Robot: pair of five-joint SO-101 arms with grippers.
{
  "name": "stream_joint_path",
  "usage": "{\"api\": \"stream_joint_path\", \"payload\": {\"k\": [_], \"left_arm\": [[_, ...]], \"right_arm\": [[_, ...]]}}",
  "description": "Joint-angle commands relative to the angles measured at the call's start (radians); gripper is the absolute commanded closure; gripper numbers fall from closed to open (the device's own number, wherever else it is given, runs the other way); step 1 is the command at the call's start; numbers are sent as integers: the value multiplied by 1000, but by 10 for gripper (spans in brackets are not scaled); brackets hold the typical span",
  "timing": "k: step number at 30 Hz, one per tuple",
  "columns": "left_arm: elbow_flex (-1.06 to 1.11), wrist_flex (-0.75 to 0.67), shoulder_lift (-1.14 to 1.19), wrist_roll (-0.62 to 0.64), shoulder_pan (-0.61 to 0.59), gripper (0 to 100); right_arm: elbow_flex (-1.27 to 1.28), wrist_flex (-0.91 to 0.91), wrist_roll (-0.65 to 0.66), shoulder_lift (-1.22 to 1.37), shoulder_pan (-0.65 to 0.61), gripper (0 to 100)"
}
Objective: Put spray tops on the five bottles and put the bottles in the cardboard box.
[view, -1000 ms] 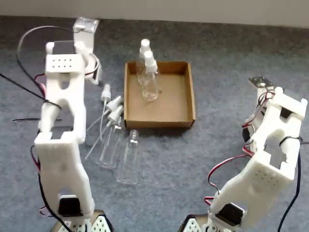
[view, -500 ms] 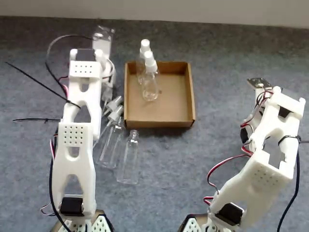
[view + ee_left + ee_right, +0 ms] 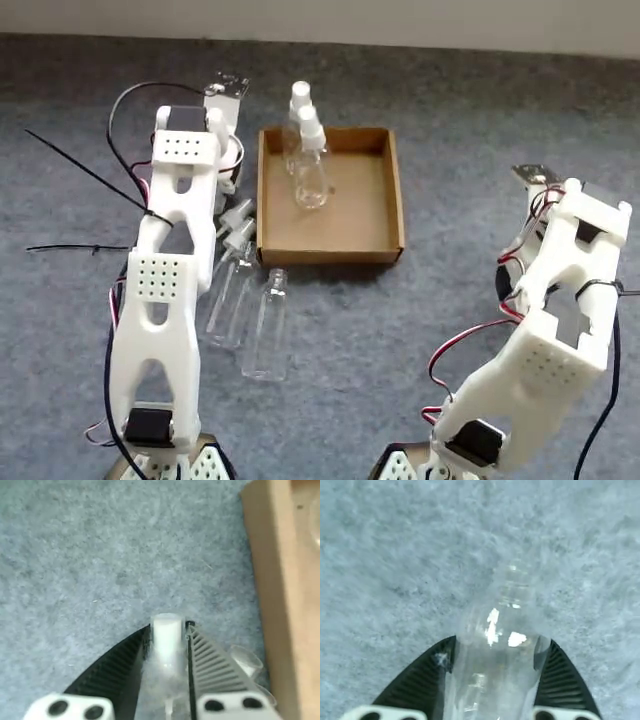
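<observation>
White top (image 3: pixel 166 621) is pinched between the nearly closed fingers of the left gripper (image 3: pixel 168 630), just left of the box (image 3: pixel 330 257), probably picked for fitting. Two bare bottles (image 3: pixel 265 325) and loose tops (image 3: pixel 238 225) lie beside the box, within reach. Two capped bottles (image 3: pixel 311 165) are already boxed. The right gripper (image 3: pixel 498 641) clamps an uncapped bottle (image 3: pixel 507 605), neck pointing outward, likely presenting it for capping.

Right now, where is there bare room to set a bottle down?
Free: the right half of the cardboard box, away from its two capped bottles; the carpet between box and right arm. Crowded: the strip between left arm and box, with loose bottles and spray tops.
</observation>
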Motion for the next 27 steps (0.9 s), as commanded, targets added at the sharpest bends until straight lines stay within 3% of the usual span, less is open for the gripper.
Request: {"api": "stream_joint_path", "payload": {"k": [1, 4, 10, 18, 22, 27], "left_arm": [[-73, 23, -18, 3, -15, 961], [-176, 69, -18, 3, -39, 962], [-274, 107, -18, 0, -93, 962], [-278, 107, -19, -2, -108, 962], [-278, 107, -19, -2, -111, 962], [-278, 107, -19, -2, -122, 961]], "right_arm": [[-54, 54, -15, -13, -8, 835], [-54, 61, -37, -13, -15, 824], [-54, 53, -64, -13, -15, 704], [-174, 62, -181, -27, -59, 749], [-193, 58, -180, -5, -73, 830], [-199, 62, -178, 62, -56, 832]]}}
